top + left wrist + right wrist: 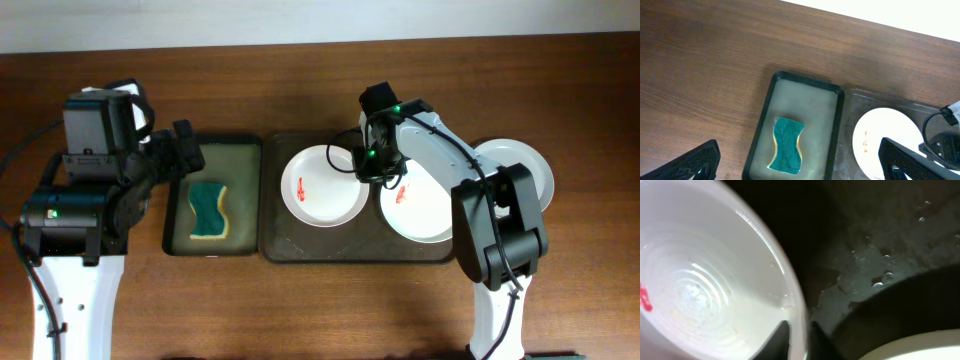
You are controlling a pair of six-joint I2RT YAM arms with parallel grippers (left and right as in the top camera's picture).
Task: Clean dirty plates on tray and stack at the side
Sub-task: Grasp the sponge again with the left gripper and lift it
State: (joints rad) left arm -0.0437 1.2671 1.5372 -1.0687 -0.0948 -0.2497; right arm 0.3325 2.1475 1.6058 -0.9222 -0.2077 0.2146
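Two red-smeared plates (320,200) on tray (350,246)

A small black rectangular tray (215,251) with a raised rim sits on the brown wooden table (300,310). A teal, wavy-sided sponge (209,210) with a yellow layer lies flat on its pale floor.
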